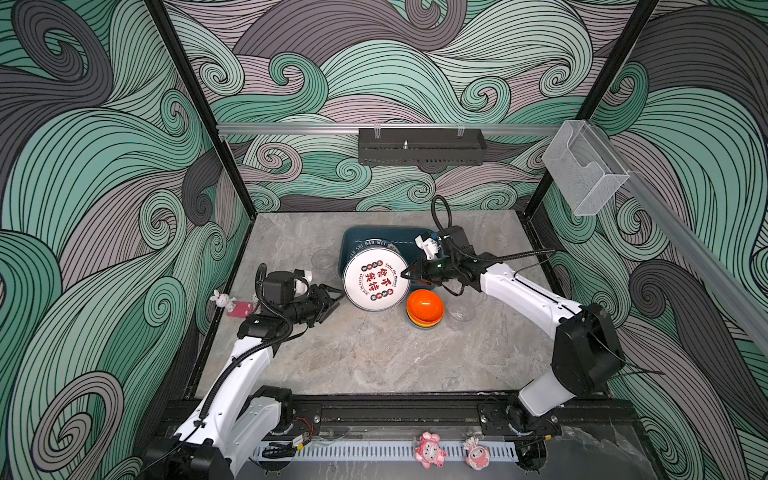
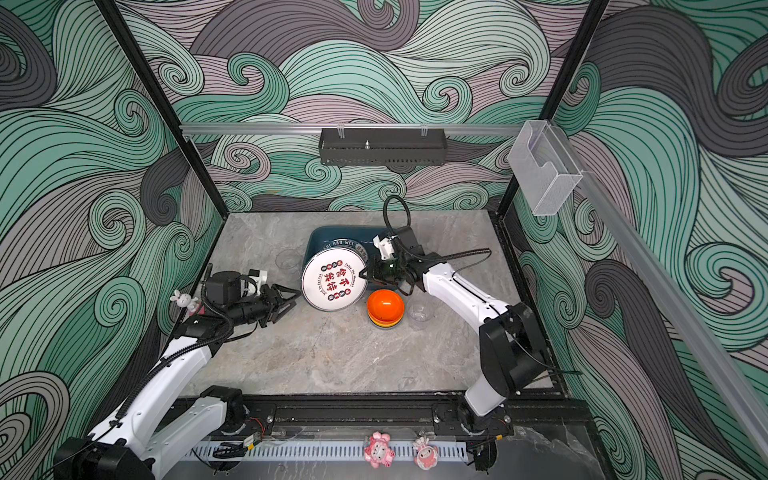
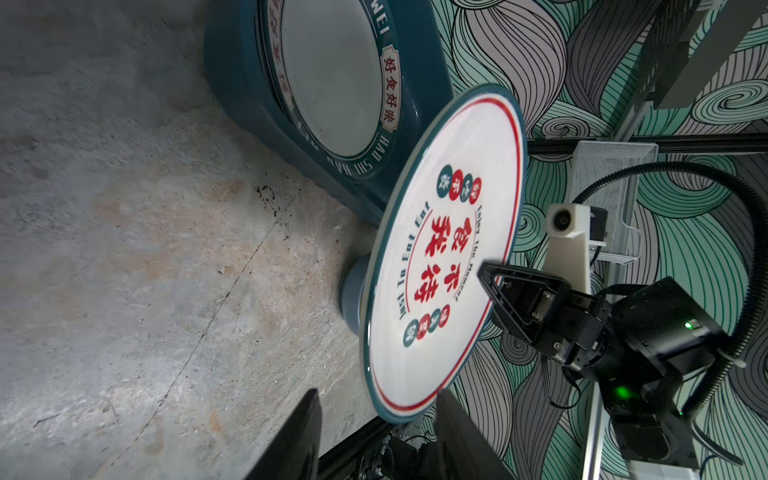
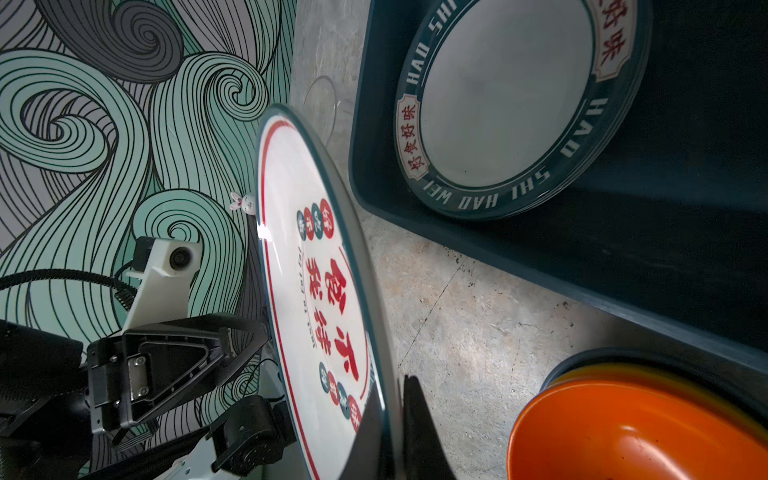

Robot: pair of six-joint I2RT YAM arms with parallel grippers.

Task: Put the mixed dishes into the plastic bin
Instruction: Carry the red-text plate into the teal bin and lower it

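**A:** Where is the printed plate (image 1: 376,279)?

**B:** It is off the surface (image 1: 374,357) and tilted, with the face bearing the red characters turned up toward the top camera. The right claw (image 1: 405,274) has it by the rim on its right side. In the right wrist view the fingers (image 4: 419,436) are pinched on the edge of the plate (image 4: 316,291), one on each face.

**A:** And the left claw (image 1: 332,300)?

**B:** Its jaws are parted about halfway and hold nothing. It sits just left of the plate with its fingertips right at the rim. I cannot tell whether they touch it.

**A:** The plastic bin (image 1: 361,232)?

**B:** It is dark teal and sits behind the held plate, toward the back of the surface. In both top views the plate covers its front left corner. A second plate (image 4: 507,104), dark-rimmed with white lettering, lies flat inside the bin (image 4: 457,249).

**A:** Other dishes?

**B:** A stack of bowls (image 1: 424,309), orange on top, stands on the surface just in front of the bin, beside the held plate's lower right edge. One clear tumbler (image 1: 323,261) stands left of the bin. A second tumbler (image 1: 461,311) stands right of the bowls. Both are on the surface, outside the bin.
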